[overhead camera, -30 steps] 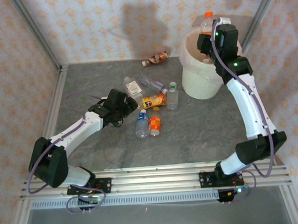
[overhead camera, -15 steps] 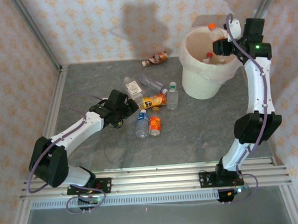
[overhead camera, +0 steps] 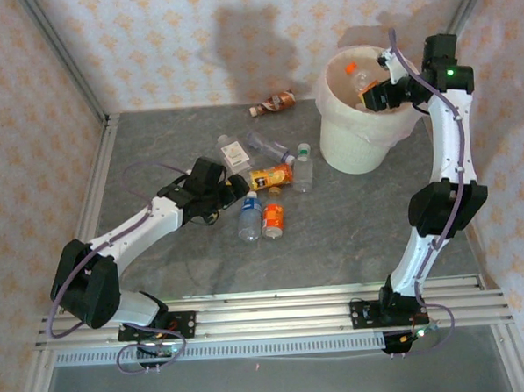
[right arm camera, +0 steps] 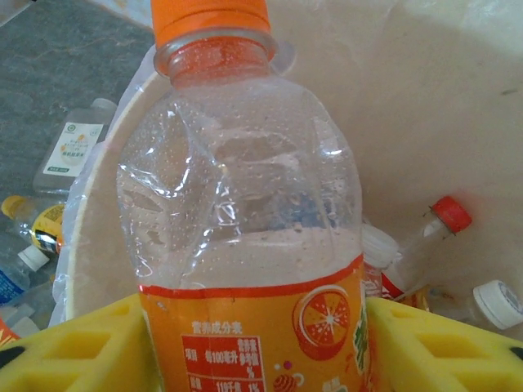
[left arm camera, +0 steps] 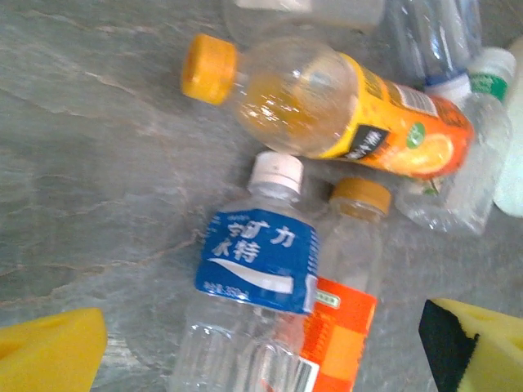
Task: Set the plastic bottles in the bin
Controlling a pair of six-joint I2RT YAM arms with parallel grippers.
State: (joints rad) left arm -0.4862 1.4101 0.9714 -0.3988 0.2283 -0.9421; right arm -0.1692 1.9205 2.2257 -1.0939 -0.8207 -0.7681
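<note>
Lying bunched on table (left arm camera: 82, 163): blue-label bottle (left arm camera: 257, 253), orange-label bottle (left arm camera: 343, 327), yellow-capped juice bottle (left arm camera: 327, 106).

Cream-white bin (overhead camera: 356, 151), pinkish-beige inside. Clear orange-cap bottle (right arm camera: 245, 204): orange label w/ orange-fruit pic, white & red print. In the bin: a red-cap bottle (right arm camera: 426, 233) & a white cap (right arm camera: 498, 304). Yellow pads (right arm camera: 73, 351) on right gripper (right arm camera: 257, 359). Yellow pads (left arm camera: 49, 355) on left gripper (left arm camera: 261, 351), one w/ black edge. Clear blue-label bottle (left arm camera: 257, 261): white cap, white lettering. Orange-yellow juice bottle (left arm camera: 327, 114): yellow cap, black patch on label. Clear green-cap bottle (left arm camera: 470, 155). Grey table (overhead camera: 334, 227), veined like stone. Pale pink walls (overhead camera: 149, 53) w/ orange floral repeat. White left arm (overhead camera: 136, 227) & right arm (overhead camera: 451, 151), black joints.
</note>
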